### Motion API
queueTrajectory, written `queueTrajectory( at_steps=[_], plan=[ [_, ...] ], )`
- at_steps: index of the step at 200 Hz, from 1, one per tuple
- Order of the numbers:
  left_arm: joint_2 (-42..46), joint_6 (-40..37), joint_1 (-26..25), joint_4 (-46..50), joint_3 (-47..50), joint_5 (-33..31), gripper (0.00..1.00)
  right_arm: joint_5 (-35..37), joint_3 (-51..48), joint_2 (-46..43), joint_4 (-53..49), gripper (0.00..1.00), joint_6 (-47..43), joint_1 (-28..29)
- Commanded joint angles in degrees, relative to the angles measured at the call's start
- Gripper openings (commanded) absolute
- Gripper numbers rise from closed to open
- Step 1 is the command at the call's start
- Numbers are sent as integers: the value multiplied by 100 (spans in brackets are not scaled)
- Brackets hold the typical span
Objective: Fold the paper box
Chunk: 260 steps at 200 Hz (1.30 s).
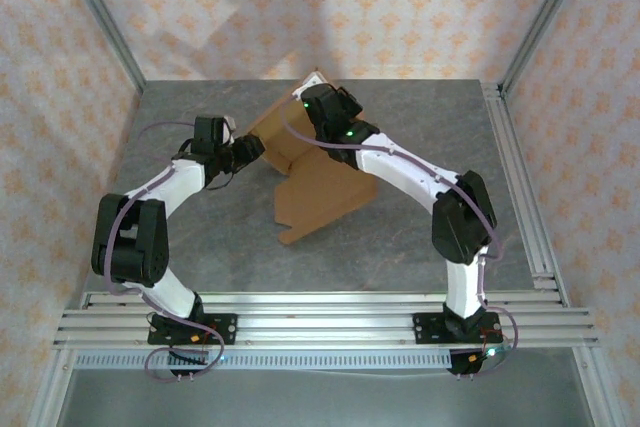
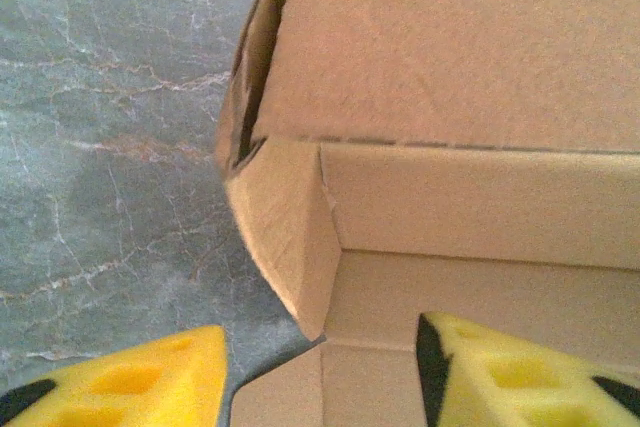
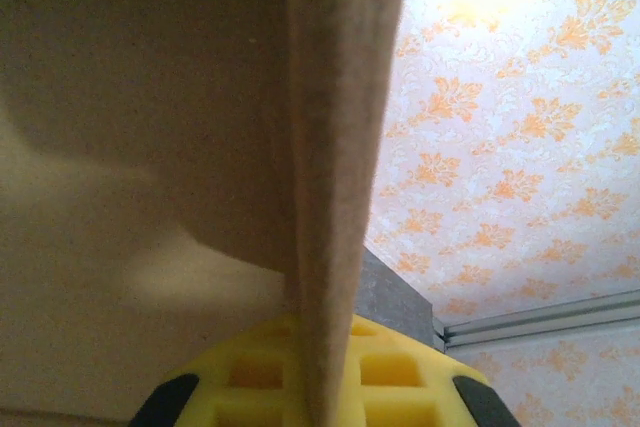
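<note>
Seen from above, the paper box (image 1: 325,197) lies half-folded in the middle of the table (image 1: 200,237). The left gripper (image 1: 256,148) is at its left corner and the right gripper (image 1: 312,95) at its raised far edge. The left wrist camera shows more: the yellow fingers (image 2: 130,387) stand apart, one on each side of a corner wall, without pinching it. The right wrist camera shows its jaws closed on a thin cardboard panel, with wallpaper (image 3: 520,147) behind.

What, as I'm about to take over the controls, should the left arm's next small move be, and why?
Probably keep the left gripper open and back it away from the end flap of the box: its fingers stand open astride that flap, and the right gripper, shut on a raised panel, looks to steady the box.
</note>
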<state>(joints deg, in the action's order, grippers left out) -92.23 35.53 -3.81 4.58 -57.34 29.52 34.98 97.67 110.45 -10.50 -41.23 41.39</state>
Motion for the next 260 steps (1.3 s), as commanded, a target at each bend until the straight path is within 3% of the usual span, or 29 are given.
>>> queueTrajectory(
  at_steps=[1,50,86,113,144,157,175,187,212,260],
  plan=[
    [406,-143,-30,197,-14,-233,63,-325,323,1,-428,0,347,-180],
    [1258,-459,9,470,258,-1161,77,-2298,1446,298,-2744,0,1798,-1039],
    [1395,-683,130,623,287,-1184,79,-4135,3374,1409,-5500,2,2153,-1626],
    [1384,-685,199,612,335,-1152,80,-3963,4477,2214,-6761,4,1808,-1669],
    [1215,-714,217,661,230,-1013,80,-4067,4898,2690,-7156,4,1270,-1676],
    [1114,-714,214,681,178,-942,81,-4063,5092,2876,-7236,14,1154,-1674],
    [955,-740,222,699,108,-861,81,-4012,5438,3081,-7315,48,1158,-1674],
    [850,-749,214,703,57,-796,81,-3971,5567,3059,-7242,63,1231,-1673],
    [550,-792,218,693,-119,-595,81,-3940,5534,2740,-6896,77,1485,-1671],
    [-267,-1375,51,1151,-1117,-108,81,-3969,5041,2020,-6315,83,2157,-1686]
  ],
)
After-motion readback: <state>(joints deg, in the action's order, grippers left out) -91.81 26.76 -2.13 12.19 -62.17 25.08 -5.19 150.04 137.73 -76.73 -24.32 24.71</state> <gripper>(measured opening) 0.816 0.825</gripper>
